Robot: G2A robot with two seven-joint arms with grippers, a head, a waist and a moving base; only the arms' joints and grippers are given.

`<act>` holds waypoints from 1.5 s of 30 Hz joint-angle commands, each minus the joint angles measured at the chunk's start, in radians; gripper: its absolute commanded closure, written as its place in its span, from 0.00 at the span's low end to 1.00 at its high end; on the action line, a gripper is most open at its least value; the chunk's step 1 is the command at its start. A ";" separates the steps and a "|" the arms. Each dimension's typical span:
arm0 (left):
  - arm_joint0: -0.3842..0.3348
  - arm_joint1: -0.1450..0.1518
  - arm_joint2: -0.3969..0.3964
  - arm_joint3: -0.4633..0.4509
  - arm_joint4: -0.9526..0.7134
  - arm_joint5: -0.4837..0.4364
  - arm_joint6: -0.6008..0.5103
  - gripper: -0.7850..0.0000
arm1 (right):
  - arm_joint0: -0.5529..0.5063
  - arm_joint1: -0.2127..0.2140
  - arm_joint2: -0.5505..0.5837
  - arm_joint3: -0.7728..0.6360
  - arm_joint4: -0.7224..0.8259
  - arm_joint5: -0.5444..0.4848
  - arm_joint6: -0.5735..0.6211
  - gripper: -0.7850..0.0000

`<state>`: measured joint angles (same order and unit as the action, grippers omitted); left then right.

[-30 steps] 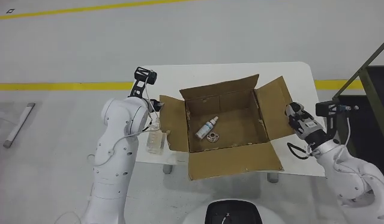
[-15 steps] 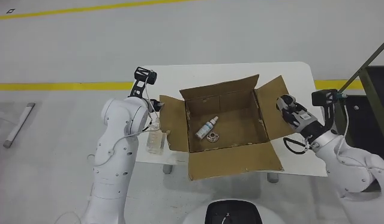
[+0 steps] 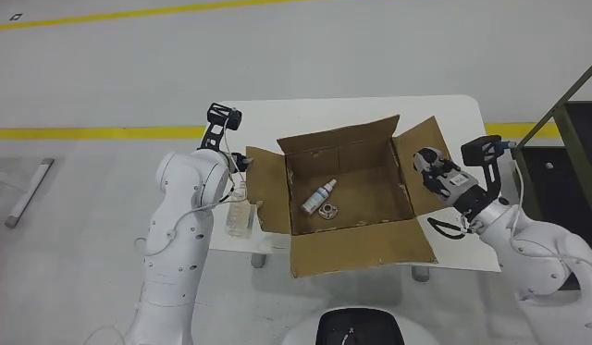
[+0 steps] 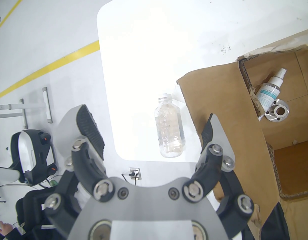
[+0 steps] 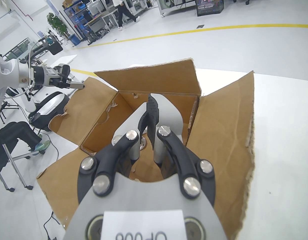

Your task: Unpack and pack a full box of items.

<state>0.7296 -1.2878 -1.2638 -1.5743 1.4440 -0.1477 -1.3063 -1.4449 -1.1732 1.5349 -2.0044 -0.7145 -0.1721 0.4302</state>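
An open cardboard box (image 3: 356, 239) stands on the white table (image 3: 370, 112). Inside lie a white spray bottle (image 3: 319, 197) and a round metal flange (image 3: 327, 212), also seen as spray bottle (image 4: 270, 91) and flange (image 4: 278, 111). A clear plastic bottle (image 3: 240, 217) lies on the table just outside the box's left flap (image 4: 219, 106). My left gripper (image 4: 149, 131) hangs open above that clear bottle (image 4: 169, 131), holding nothing. My right gripper (image 5: 152, 108) is shut and empty, over the box's right flap (image 3: 421, 165), pointing into the box (image 5: 154, 83).
The table's far half behind the box is bare. A green metal frame (image 3: 560, 123) stands off the table's right end. In the right wrist view the left arm's gripper (image 5: 74, 84) shows beyond the far flap. Yellow floor lines (image 3: 92, 132) run past the table.
My right gripper has moved left, from beside the right flap to over it, toward the box opening. The left arm and the objects have stayed put.
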 commanded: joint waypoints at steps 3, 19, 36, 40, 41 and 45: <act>0.000 0.000 0.000 0.000 0.000 0.000 0.000 0.00 | 0.046 0.000 -0.029 0.019 -0.047 -0.022 -0.013 1.00; 0.000 0.000 0.000 0.000 0.000 0.000 0.000 0.00 | 0.610 -0.074 -0.442 0.578 -0.236 0.043 -0.013 1.00; 0.000 0.000 0.000 0.000 0.000 0.000 0.000 0.00 | 0.942 -0.192 -0.620 1.130 -0.080 0.095 -0.042 1.00; 0.000 0.000 0.000 0.000 0.000 0.000 0.000 0.00 | 0.982 -0.217 -0.648 1.211 -0.053 0.078 -0.027 1.00; 0.000 0.000 0.000 0.000 0.000 0.000 0.000 0.00 | 0.990 -0.222 -0.653 1.224 -0.050 0.074 -0.032 1.00; 0.000 0.000 0.000 0.000 0.000 0.000 0.000 0.00 | 1.005 -0.229 -0.636 1.217 -0.028 0.044 -0.119 1.00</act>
<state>0.7296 -1.2878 -1.2638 -1.5743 1.4440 -0.1477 -1.3063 -0.4414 -1.4034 0.8879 -0.7735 -0.7497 -0.1187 0.3442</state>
